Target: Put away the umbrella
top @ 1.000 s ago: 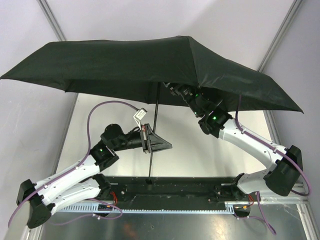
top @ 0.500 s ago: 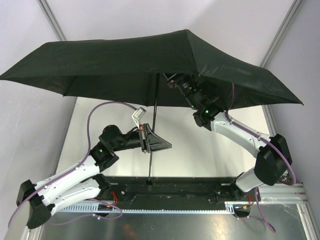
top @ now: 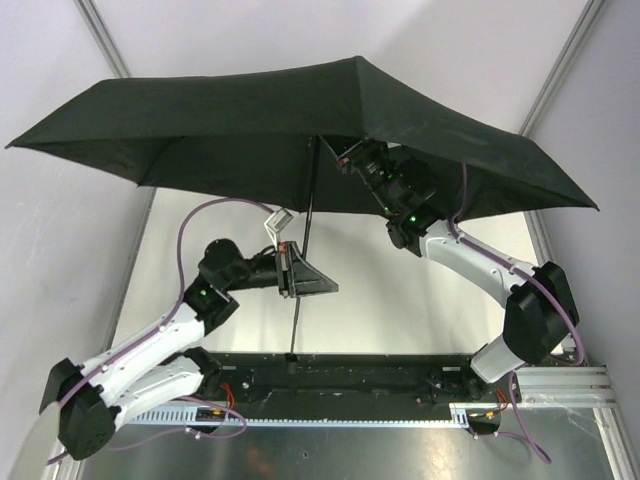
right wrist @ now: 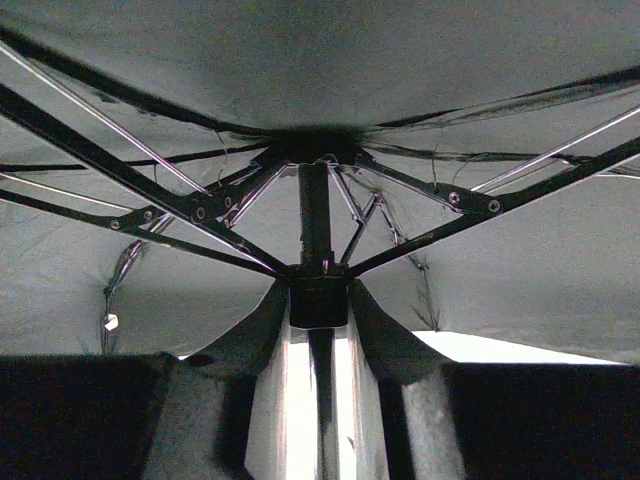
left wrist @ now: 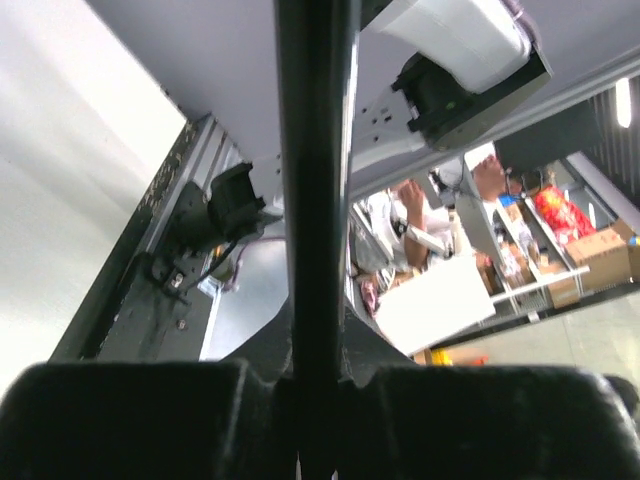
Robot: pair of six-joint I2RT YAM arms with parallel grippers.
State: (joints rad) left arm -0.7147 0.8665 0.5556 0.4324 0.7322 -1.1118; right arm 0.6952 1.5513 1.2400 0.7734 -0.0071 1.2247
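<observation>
My left tool (top: 292, 272) clenches the shaft (left wrist: 315, 200) of the open umbrella (top: 250, 120). My right tool (right wrist: 318, 290) flanks its runner (right wrist: 318, 308); I cannot tell whether it grips.

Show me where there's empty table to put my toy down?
The bare table patch lies between the left gripper, the right arm and the black rail. It's crowded around the umbrella shaft, with the right gripper up under the canopy.
</observation>
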